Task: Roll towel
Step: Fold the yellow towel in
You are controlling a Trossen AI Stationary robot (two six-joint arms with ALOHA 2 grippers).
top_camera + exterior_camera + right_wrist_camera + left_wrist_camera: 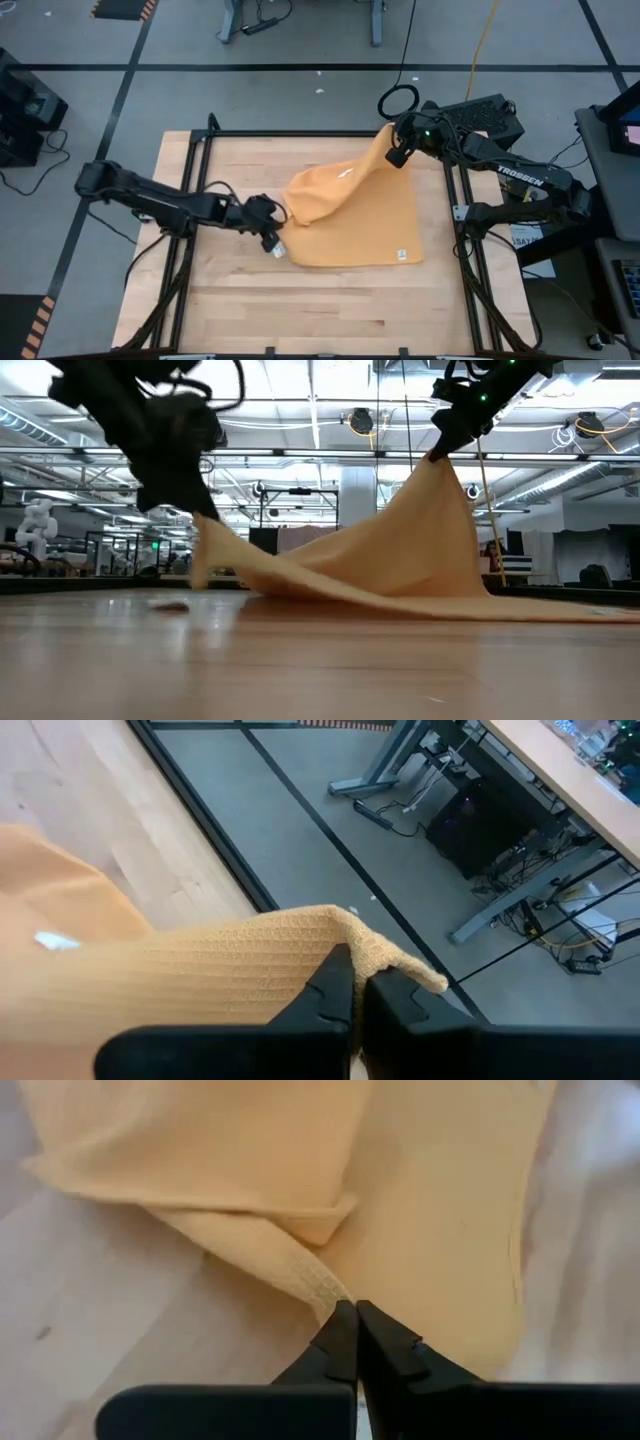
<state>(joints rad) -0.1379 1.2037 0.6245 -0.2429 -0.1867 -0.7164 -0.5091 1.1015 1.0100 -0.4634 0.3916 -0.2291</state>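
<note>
Wood counter point(300, 300): pale boards inside a black frame; the towel covers its far right part, the near half bare.
Towel point(370, 225): mustard cloth, partly flat on the counter, with its far right corner lifted high and its left edge folded over and raised slightly. A small white tag point(401, 254) sits near the close right corner, which lies loose.
Right gripper point(399, 152): held above the counter's far right edge, its fingers point(340, 985) pressed together on the towel's far corner, so the cloth hangs from it like a tent in the low view.
Left gripper point(272, 235): low at the towel's left edge, fingers point(345, 1342) closed and pinching a thin bunched fold of cloth just off the counter.
Risk, thin grip: the left fingers appear to hold only a narrow edge of the fold; any pull toward the right arm could slide it free and drop that side.
Risk, stretch: with both corners clamped and the cloth slack between them, moving the arms apart would likely tug a corner out instead of forming a roll.
Risk, crooked roll: the two held points sit at very different heights, so a roll begun here would probably skew and bunch.
Risk, drag: the loose close edge may slide across the counter and wrinkle.
</note>
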